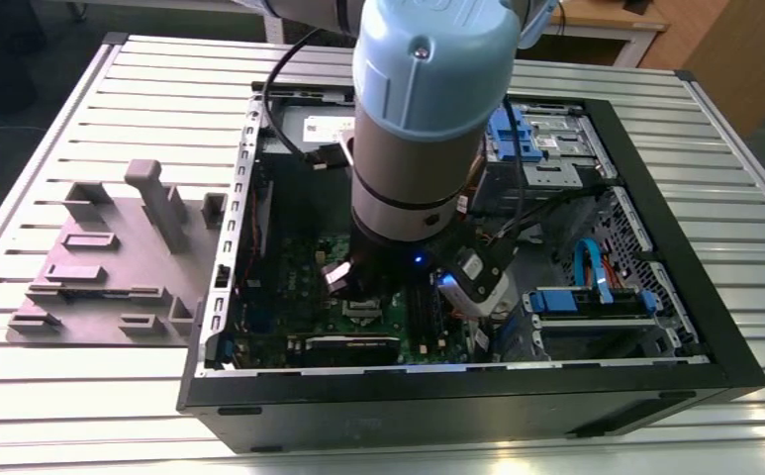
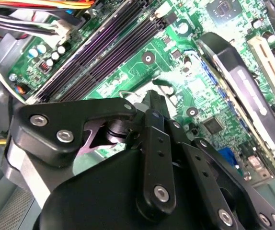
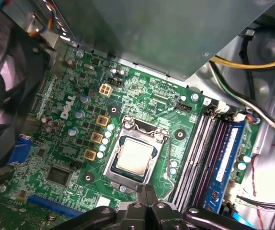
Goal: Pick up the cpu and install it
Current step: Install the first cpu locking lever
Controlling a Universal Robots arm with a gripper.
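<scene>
Hand point(image 3: 145, 191) closed beside cpu point(image 3: 135, 157) in socket point(image 3: 109, 163).

The gripper point(image 3: 146, 191) is seen with its fingertips pressed together, just above the socket frame point(image 3: 136, 158), where the cpu point(image 3: 135, 157) is seated. Beside it, room is limited by the memory slots point(image 3: 202, 158). Behind the socket, room is bounded by a grey metal panel point(image 3: 161, 33).

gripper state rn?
Gripper: shut, holding nothing, just above the motherboard beside the socket, where the cpu sits.
</scene>
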